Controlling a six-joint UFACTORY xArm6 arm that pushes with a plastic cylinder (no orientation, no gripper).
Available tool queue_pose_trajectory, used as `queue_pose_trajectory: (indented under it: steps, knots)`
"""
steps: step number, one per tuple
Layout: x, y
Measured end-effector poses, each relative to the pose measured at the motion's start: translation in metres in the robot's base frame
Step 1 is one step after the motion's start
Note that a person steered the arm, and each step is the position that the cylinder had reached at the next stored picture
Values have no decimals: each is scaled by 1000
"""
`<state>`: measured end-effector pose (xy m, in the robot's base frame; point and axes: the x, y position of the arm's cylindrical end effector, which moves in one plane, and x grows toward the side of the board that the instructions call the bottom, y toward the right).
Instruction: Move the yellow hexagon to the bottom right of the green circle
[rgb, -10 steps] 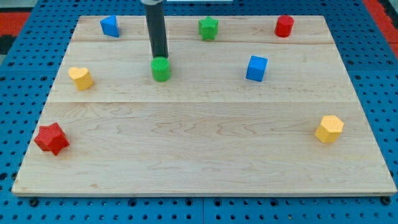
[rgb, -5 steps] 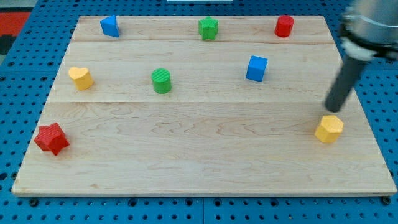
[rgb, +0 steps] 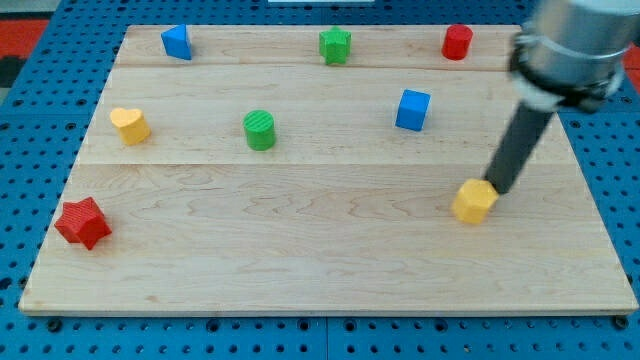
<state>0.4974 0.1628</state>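
My tip (rgb: 497, 189), a bare rod tool grasping nothing, touches the far-right edge of the yellow hexagon block (rgb: 474, 201) on the wooden counter (rgb: 320, 260), well right of the green circle block (rgb: 259, 130), so pushing leftward suits.

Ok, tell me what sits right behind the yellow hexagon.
My tip sits against the yellow hexagon on its upper-right side, the rod rising toward the view's top right. The exact contact spot is hidden by the rod.
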Motion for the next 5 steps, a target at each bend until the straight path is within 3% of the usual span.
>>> queue_pose_trajectory:
  steps: [2,4,5]
  knots:
    - [46,-59]
    - [31,-167]
    - [2,-161]
